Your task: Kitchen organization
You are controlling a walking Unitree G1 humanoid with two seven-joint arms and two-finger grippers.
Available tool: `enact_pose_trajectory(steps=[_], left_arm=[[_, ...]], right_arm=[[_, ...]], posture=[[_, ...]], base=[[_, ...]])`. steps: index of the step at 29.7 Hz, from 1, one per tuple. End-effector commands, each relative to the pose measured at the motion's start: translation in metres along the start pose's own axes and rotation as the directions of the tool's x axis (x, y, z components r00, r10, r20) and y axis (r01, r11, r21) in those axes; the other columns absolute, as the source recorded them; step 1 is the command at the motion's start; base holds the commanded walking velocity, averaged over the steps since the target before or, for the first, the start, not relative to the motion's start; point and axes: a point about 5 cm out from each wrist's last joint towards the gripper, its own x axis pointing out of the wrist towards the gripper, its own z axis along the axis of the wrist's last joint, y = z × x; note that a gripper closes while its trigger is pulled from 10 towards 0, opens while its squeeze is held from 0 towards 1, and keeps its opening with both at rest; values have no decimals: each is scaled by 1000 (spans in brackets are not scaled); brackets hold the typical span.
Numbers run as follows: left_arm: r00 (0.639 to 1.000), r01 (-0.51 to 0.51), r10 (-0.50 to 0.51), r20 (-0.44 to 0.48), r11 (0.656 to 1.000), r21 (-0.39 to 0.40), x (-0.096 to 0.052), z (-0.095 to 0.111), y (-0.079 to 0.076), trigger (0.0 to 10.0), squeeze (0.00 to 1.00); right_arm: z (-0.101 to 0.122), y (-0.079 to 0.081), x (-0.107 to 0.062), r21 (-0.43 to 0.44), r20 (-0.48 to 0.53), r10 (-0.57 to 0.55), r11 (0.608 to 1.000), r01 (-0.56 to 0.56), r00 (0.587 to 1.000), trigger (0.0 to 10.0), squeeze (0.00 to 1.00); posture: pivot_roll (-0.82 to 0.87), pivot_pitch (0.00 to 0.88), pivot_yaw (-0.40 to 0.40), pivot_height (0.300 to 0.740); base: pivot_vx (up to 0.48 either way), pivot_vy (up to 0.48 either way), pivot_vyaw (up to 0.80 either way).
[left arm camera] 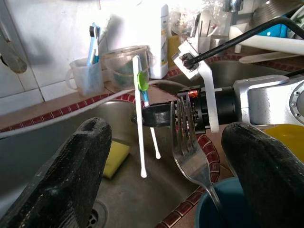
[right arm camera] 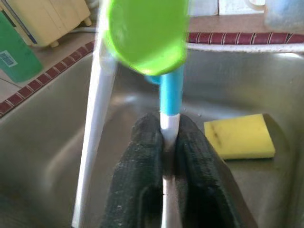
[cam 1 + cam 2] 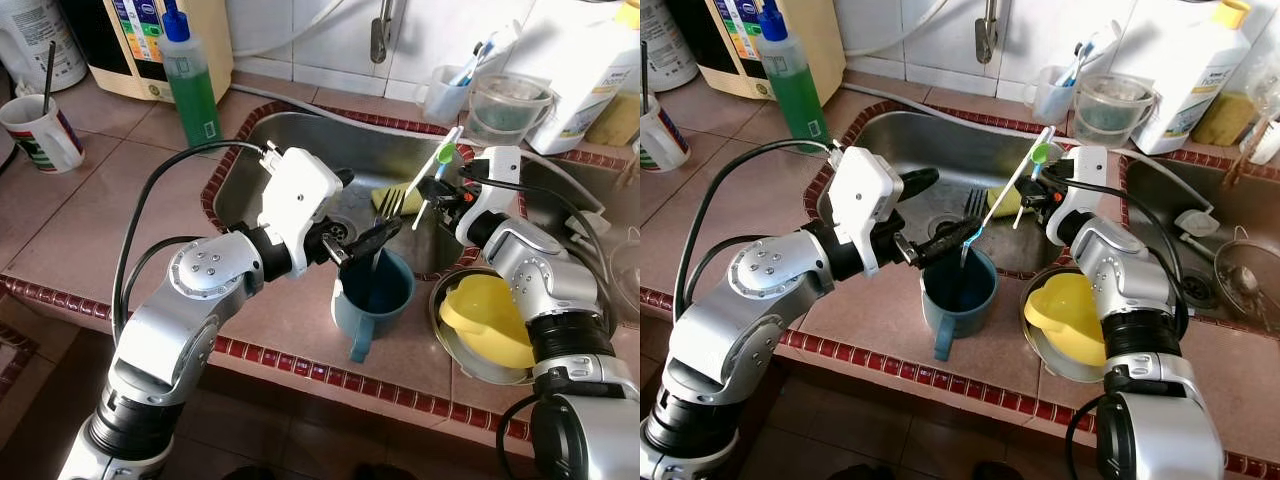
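Cutlery sorting at mid-stage, frame centre. Right gripper (image 3: 437, 192) is clenched on a white-handled utensil with blue neck and green tip (image 3: 436, 172), held tilted over the stainless steel sink (image 3: 290, 140). Left gripper (image 3: 365, 240) hangs with fingers spread apart, grasping nothing, at the rim of the dark blue plastic mug (image 3: 372, 295) on the tiled desk (image 3: 110, 200). One metal fork (image 3: 391, 205) already stands in that mug. Judged remaining: placing the held utensil, then the yellow sponge (image 3: 384, 199) in the sink. Yellow bowl (image 3: 490, 320) rests lower right. Green liquid bottle (image 3: 190, 85), upper left, carries a barcode; other labels are unreadable.
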Motion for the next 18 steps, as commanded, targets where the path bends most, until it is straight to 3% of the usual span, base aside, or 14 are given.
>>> enact_pose_trajectory(steps=[1, 18], left_arm=[[999, 35, -35, 5, 999, 6, 0, 3, -6, 10000, 0], [1000, 24, -25, 12, 1000, 17, 0, 5, -3, 10000, 0]], right_arm=[[3, -2, -1, 22, 13, -7, 1000, 6, 1000, 10000, 1000], [3, 0, 1, 30, 31, 6, 1000, -7, 999, 10000, 1000]], posture=[[-154, 208, -20, 732], [-146, 180, -27, 732]], base=[[0, 0, 0], [0, 0, 0]])
